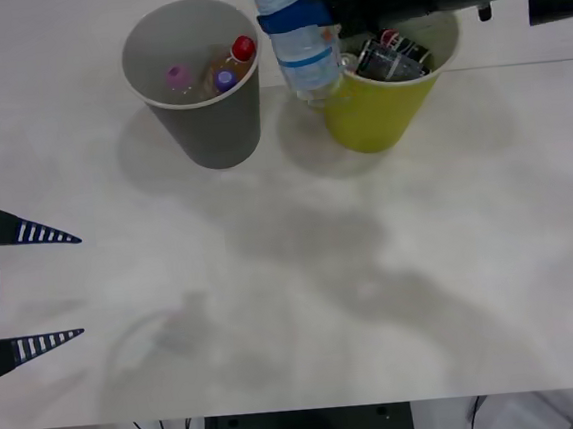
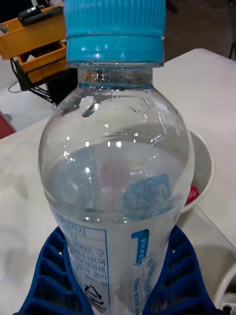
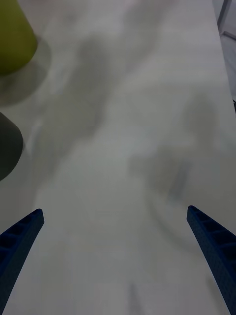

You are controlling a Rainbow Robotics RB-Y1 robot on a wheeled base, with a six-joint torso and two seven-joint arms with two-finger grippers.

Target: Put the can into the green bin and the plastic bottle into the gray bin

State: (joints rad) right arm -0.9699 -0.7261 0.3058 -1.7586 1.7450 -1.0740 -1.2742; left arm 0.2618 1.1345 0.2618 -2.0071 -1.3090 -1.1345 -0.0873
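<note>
Plastic bottle [image 1: 299, 33] clamped in right gripper [image 1: 294, 18] – top cropped; left gripper [image 1: 57, 287] wide open.

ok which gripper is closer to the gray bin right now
Right. The right gripper holds the plastic bottle in the air just beside the gray bin, between it and the green bin. The left gripper hangs open near the table's left edge.

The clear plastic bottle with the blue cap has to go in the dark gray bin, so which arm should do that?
The right. Its gripper already holds the clear plastic bottle between the dark gray bin and the yellow-green bin. The left gripper waits open at the table's near left edge.
</note>
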